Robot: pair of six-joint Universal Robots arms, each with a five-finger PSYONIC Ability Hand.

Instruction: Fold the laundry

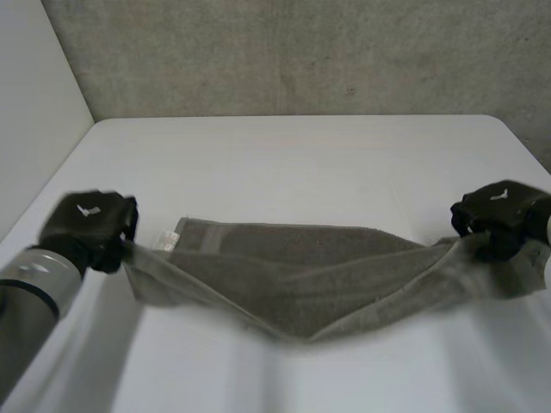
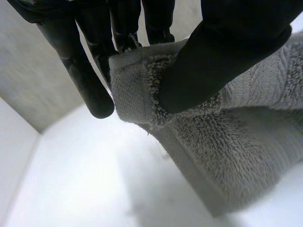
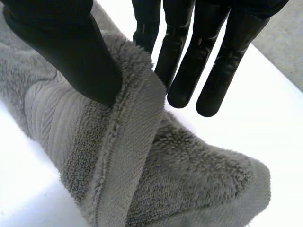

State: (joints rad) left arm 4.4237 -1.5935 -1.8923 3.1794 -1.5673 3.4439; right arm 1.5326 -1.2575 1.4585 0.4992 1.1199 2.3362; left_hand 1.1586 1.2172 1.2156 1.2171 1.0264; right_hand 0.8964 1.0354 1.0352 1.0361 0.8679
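Observation:
A grey-brown towel (image 1: 301, 275) hangs stretched between my two hands, sagging in the middle down to the white table (image 1: 301, 163). A small white label (image 1: 166, 239) shows near its left end. My left hand (image 1: 86, 225) holds the towel's left end. At that end, its thumb (image 2: 222, 52) pinches a corner of the towel (image 2: 246, 142) against the fingers (image 2: 90, 71). My right hand (image 1: 504, 215) holds the right end. There its thumb (image 3: 71, 47) presses the towel's (image 3: 156, 175) edge against the fingers (image 3: 199, 56).
A concrete wall (image 1: 301, 52) stands behind the table's far edge, and a white panel (image 1: 34, 112) closes off the left side. The right hand is close to the table's right edge. Bare tabletop lies beyond the towel and in front of it.

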